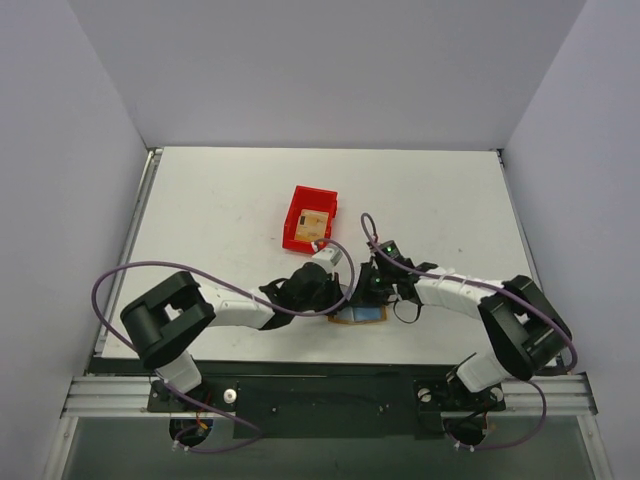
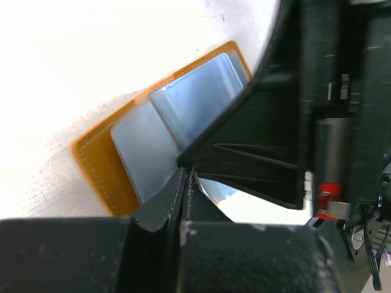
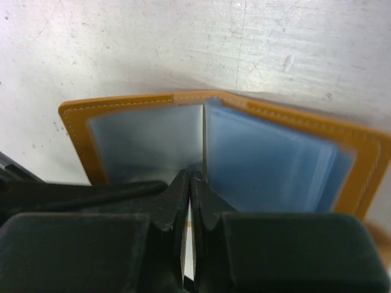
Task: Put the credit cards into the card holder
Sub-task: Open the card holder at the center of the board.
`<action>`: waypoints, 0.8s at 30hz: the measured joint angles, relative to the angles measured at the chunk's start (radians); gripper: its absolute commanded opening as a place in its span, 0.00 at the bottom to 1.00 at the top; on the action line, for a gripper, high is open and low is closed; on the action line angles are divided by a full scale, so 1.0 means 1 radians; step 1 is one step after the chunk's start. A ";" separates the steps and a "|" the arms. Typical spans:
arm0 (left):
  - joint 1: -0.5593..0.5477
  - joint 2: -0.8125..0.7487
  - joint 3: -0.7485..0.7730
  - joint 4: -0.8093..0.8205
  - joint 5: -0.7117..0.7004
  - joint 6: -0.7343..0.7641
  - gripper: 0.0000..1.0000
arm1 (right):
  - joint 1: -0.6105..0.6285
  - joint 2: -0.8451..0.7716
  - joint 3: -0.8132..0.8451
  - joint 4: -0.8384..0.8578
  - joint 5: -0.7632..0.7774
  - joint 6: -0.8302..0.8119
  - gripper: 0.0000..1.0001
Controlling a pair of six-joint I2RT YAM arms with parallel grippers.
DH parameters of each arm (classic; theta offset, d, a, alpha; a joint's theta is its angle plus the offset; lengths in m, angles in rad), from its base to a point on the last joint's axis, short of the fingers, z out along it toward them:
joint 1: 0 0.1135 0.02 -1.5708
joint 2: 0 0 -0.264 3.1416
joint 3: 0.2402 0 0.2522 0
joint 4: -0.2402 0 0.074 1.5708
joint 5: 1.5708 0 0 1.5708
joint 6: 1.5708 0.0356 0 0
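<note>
The card holder point(image 1: 364, 314) lies open near the table's front edge, an orange-tan wallet with light blue inner sleeves point(image 2: 140, 146) point(image 3: 275, 159). My left gripper point(image 1: 338, 297) point(image 2: 187, 173) is shut, its tips pinching the edge of a blue sleeve that curls up into them. My right gripper point(image 1: 368, 290) point(image 3: 191, 175) is shut on the thin middle leaf, which stands edge-on at the fold. The two grippers meet over the holder, and the right one's black body point(image 2: 287, 122) fills the right of the left wrist view. One tan credit card point(image 1: 314, 221) lies in the red bin.
The red plastic bin point(image 1: 297, 240) stands just behind the grippers, a little left of centre. Purple cables loop off both arms. White walls close off the table at the back and on both sides.
</note>
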 measured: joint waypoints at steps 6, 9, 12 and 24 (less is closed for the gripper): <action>0.000 0.027 0.000 -0.001 -0.010 0.000 0.00 | -0.036 -0.127 -0.013 -0.052 0.006 -0.002 0.00; 0.000 0.033 0.000 -0.001 -0.010 -0.001 0.00 | -0.070 -0.188 -0.013 -0.093 0.021 -0.013 0.01; 0.000 0.036 0.001 -0.001 -0.010 -0.001 0.00 | -0.107 -0.218 -0.017 -0.126 0.034 -0.026 0.01; -0.008 0.068 0.032 0.001 -0.002 0.000 0.00 | -0.147 -0.188 -0.035 -0.166 0.038 -0.055 0.01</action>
